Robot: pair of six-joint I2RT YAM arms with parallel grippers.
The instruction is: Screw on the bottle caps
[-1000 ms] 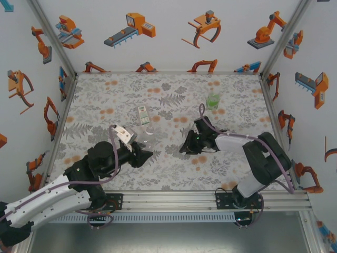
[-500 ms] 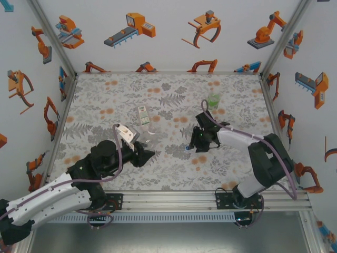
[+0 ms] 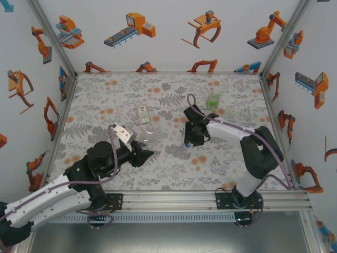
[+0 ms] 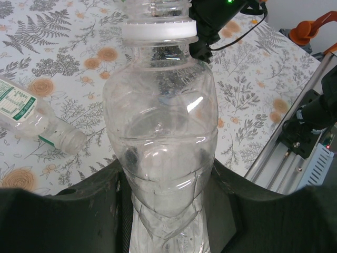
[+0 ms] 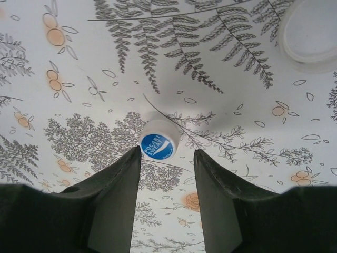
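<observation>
Right end effector point(image 5: 167, 153) moved left, jaws apart near blue-topped cap point(image 5: 158, 142)

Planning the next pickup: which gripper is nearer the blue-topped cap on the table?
Right. The right gripper is open, the cap just ahead between its fingers. The left gripper is well away, clamped on a clear bottle.

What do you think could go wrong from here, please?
The small round white cap with a blue top lies at the tips of the open right claw, not fully between them; closing may flick it away. The left claw holds the plain clear plastic bottle low, so it may buckle or twist during screwing.
</observation>
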